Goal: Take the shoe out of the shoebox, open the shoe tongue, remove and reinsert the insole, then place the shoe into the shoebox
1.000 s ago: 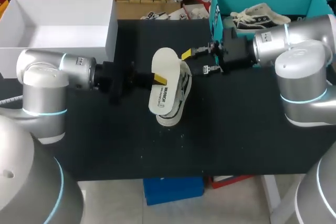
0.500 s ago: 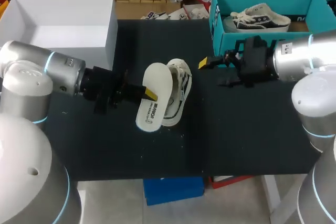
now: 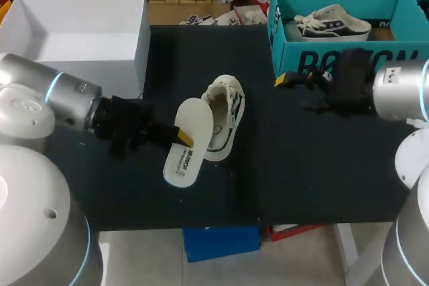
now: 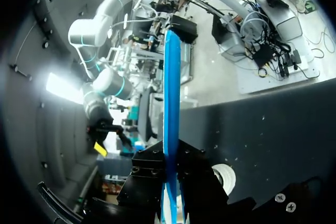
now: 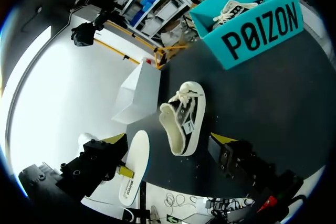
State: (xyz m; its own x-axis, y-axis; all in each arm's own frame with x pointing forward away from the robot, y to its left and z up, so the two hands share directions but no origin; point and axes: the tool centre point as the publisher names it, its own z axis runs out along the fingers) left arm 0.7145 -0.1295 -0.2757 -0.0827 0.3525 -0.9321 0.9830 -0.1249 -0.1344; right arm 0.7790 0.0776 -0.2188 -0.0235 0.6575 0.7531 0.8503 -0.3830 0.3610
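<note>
A white box (image 3: pixel 74 31) stood at the far left of the black worktop (image 3: pixel 301 165). To the near right of it, the left gripper (image 3: pixel 182 140) was clamped on the edge of the white insole (image 3: pixel 179 162), holding it just left of the shoe (image 3: pixel 222 115). The shoe lay near the middle of the worktop with its toe toward the far edge. Farther right, the right gripper (image 3: pixel 295 92) hung with its fingers apart and nothing between them, just in front of the teal shoebox (image 3: pixel 335 58) at the far right, where a second shoe (image 3: pixel 332 21) lay inside.
</note>
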